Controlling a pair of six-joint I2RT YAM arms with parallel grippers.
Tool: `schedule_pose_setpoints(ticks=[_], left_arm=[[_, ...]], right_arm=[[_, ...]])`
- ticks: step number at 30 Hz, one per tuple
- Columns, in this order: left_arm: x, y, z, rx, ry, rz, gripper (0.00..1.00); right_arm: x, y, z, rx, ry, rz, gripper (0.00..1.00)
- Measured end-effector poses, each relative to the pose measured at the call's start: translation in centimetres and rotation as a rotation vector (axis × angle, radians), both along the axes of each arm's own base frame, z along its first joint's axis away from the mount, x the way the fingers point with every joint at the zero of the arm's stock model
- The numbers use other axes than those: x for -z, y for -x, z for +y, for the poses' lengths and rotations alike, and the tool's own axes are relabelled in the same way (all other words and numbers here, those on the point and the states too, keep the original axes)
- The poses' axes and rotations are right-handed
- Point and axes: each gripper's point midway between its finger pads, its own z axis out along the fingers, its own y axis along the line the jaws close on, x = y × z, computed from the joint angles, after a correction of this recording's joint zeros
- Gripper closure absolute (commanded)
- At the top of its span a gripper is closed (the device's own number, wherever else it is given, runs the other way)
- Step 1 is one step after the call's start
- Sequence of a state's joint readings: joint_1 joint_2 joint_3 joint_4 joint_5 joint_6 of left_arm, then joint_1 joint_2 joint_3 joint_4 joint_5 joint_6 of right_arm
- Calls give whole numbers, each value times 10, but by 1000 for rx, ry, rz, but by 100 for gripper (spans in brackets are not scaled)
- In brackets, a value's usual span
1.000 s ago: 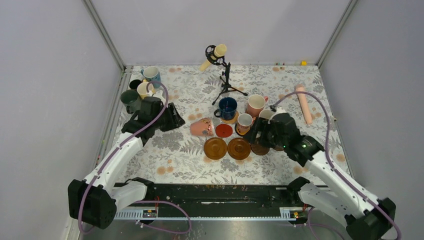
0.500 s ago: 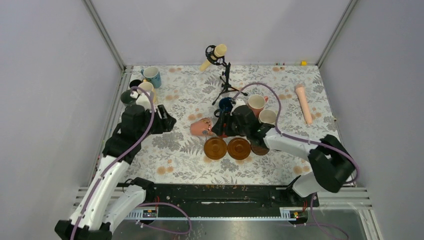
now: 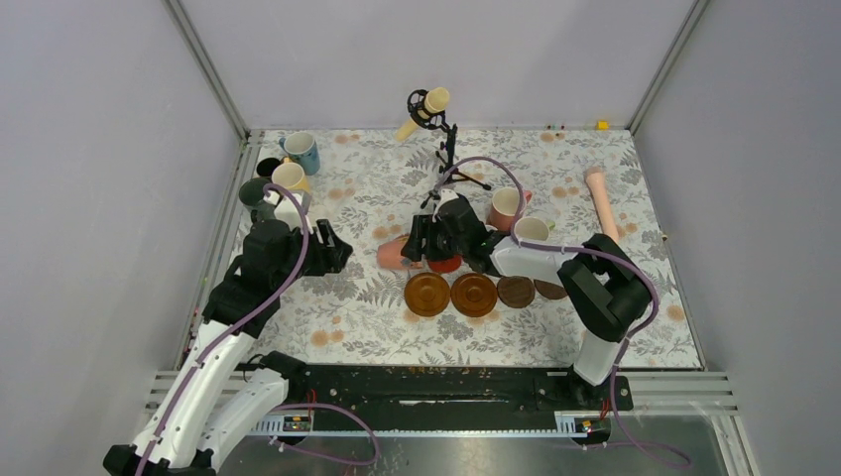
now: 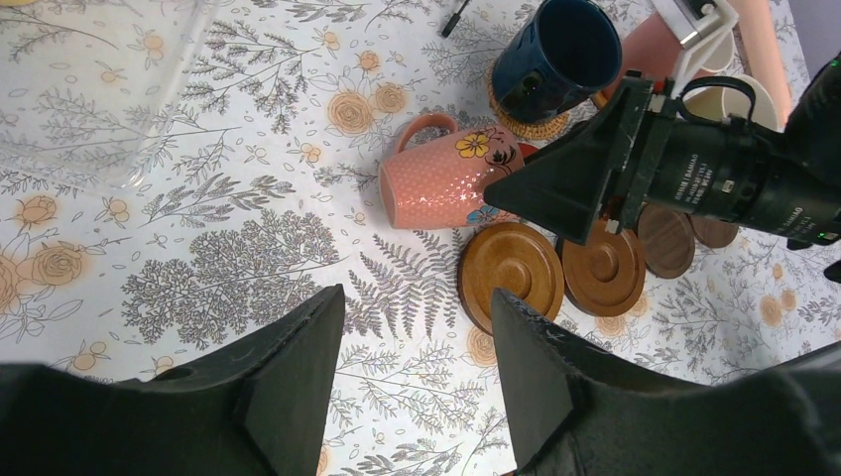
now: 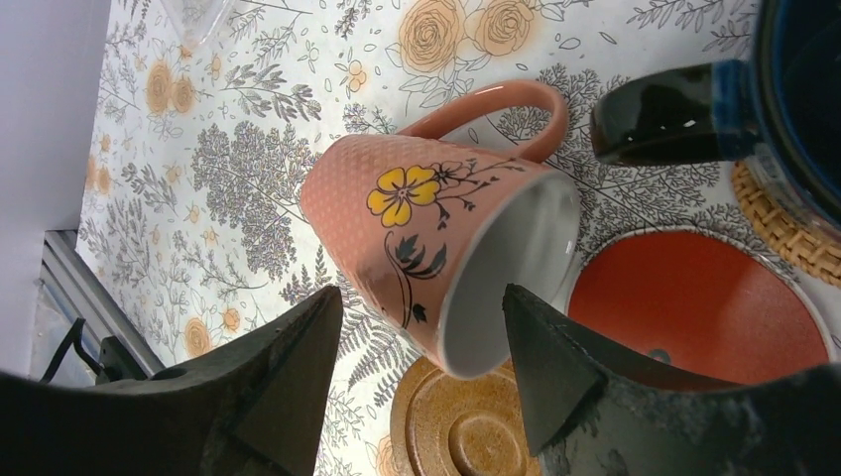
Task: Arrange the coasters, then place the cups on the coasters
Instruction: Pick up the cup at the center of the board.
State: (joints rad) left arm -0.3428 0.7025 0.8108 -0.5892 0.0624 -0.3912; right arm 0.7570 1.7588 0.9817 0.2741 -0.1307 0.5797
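Note:
A pink cup (image 5: pixel 436 223) with a yellow flower lies on its side, mouth toward the red coaster (image 5: pixel 694 297). My right gripper (image 5: pixel 417 297) is open and straddles the cup's rim end, with gaps on both sides; from above it (image 3: pixel 415 244) hovers over that cup (image 3: pixel 390 254). The navy cup (image 4: pixel 555 55) stands on a woven tan coaster (image 4: pixel 516 117). Two mid-brown coasters (image 3: pixel 427 295) (image 3: pixel 474 295) and two dark ones (image 3: pixel 516 291) (image 3: pixel 550 290) lie in a row. My left gripper (image 4: pixel 417 296) is open above bare cloth, left of the pink cup (image 4: pixel 436 183).
Light blue (image 3: pixel 300 151), yellow (image 3: pixel 288 177), dark green (image 3: pixel 254 194) and black (image 3: pixel 267 166) cups cluster at the back left. An upright pink cup (image 3: pixel 506 208) and a cream cup (image 3: pixel 531 230) stand behind the row. A microphone stand (image 3: pixel 448 159) is at the back and a pink cylinder (image 3: pixel 601 203) at the right.
My right arm has swung left from the dark coasters to the lying pink cup, its jaws narrowing a little. The left gripper has risen slightly.

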Motion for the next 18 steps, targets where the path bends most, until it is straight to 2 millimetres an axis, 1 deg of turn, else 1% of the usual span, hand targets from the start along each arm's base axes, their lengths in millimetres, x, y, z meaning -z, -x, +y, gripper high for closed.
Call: schedule_pose_setpoints(ticks=[2,7,11,12,13,15,18], left_arm=[[0,1,-1,4,0,0,43],[0,1,-2,6,-2,-1,43],[0,1,-1,4,-3,-2,43],[0,1,-1,4,-3,-1,43],[0,1,-1,2,-4,-2,43],[0,0,0,0,-6,-3,43],[-1,1,1,-5,-10,-9,41]], right_arm=[[2,-1,4,-15,0,1,37],[3,-1,13,-65,-10,2,55],[-3,1,19,-105,-27,-5,85],[-7,3,22,-122,-43,-2,94],[-13,3,27,-135,-60,-8,99],[-25,0,34,-150,-75,-32,100],[-30,-1,35,-157,-76,-24,100]])
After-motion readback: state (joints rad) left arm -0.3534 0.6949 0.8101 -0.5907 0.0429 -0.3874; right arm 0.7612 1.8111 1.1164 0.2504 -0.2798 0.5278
